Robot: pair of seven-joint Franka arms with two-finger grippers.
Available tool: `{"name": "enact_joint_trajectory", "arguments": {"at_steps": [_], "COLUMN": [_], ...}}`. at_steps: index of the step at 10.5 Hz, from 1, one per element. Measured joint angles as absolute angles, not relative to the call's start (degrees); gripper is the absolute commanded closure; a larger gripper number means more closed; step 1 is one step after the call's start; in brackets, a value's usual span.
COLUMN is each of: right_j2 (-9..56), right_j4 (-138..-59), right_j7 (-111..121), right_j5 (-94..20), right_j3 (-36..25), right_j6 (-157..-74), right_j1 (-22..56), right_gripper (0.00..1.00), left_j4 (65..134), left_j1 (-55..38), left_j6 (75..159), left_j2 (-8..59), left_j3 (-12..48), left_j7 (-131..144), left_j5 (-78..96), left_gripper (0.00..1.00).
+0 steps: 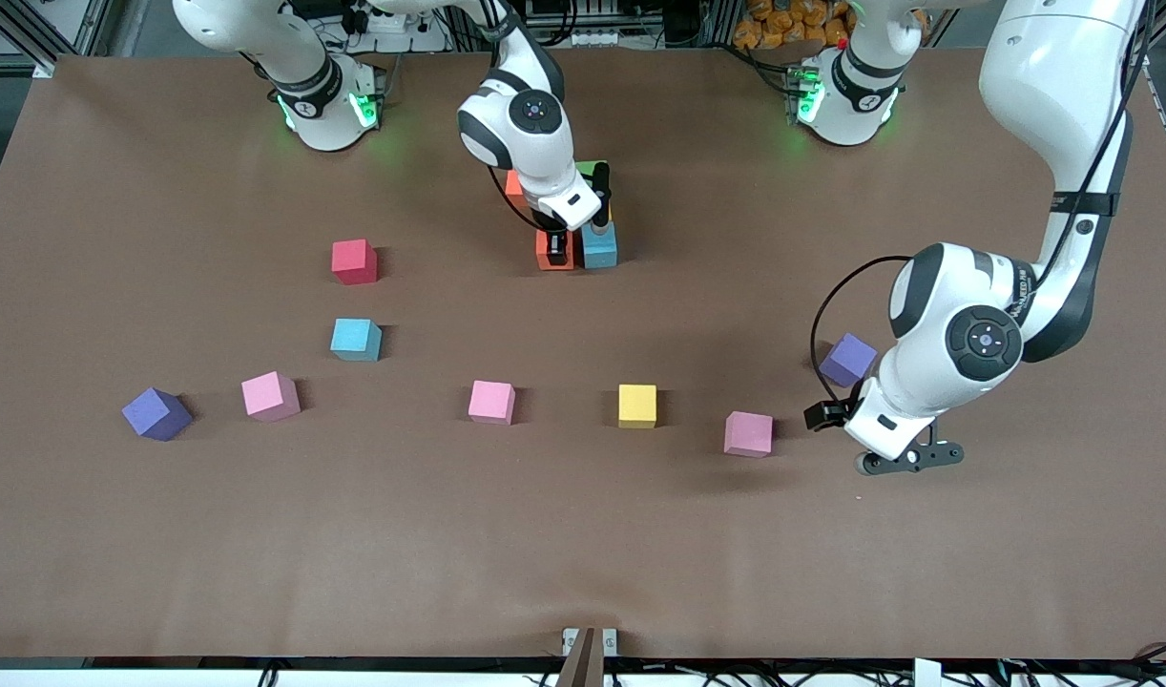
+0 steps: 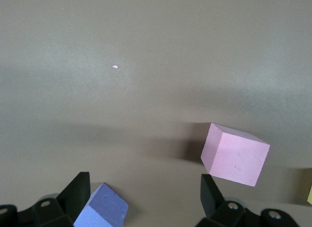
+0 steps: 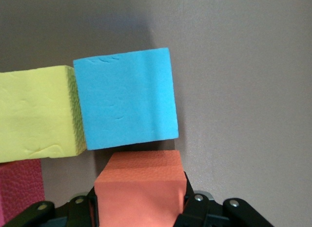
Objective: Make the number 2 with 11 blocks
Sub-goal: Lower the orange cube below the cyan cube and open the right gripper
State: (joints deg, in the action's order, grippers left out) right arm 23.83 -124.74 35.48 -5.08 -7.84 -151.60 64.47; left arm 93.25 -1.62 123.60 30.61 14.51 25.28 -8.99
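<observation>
With the right gripper (image 1: 555, 250) clamped on the matte orange cube (image 3: 140, 188), seat it flush beside the light blue cube (image 3: 126, 99) of the partial digit (image 1: 583, 229) at mid-table; the left gripper (image 1: 903, 460) waits open.

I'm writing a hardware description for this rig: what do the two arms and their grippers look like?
Both arms are glossy white with dark grey joint bands and round black end caps. Each base glows green. A black cable loops beside each wrist. The left arm's upper link carries small dark lettering. The left gripper and the right gripper each have black fingers under a white hand body.
</observation>
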Motion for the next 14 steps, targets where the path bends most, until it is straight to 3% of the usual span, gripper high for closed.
{"name": "enact_joint_trajectory", "arguments": {"at_steps": [14], "right_j2": [25.0], "right_j4": [-123.5], "right_j7": [35.5], "right_j5": [-5.1], "right_j3": [-7.7], "right_j6": [-151.6], "right_j1": [66.0], "right_gripper": [0.5], "left_j4": [93.3], "left_j1": [-1.6], "left_j6": [125.8], "left_j2": [31.5], "left_j3": [14.6], "left_j7": [25.3], "left_j5": [-9.0], "left_gripper": [0.0]}}
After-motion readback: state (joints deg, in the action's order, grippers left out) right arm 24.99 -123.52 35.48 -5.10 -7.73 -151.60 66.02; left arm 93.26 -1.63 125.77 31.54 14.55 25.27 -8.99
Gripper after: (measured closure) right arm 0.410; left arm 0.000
